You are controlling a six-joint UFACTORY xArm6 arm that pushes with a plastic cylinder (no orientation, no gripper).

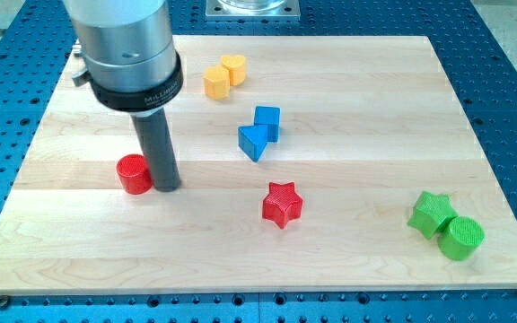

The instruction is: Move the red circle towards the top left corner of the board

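The red circle (135,174) lies on the wooden board (348,260) at the view's left, about halfway down. My tip (168,187) rests on the board right next to the red circle's right side, touching or almost touching it. The rod rises from there to the arm's grey cylinder (124,45) at the view's top left, which hides part of the board's top left area.
A red star (282,204) lies at centre. A blue cube (267,121) and a blue triangle (253,142) sit together above it. Two yellow blocks (223,75) are near the top. A green star (432,213) and a green circle (461,238) are at bottom right.
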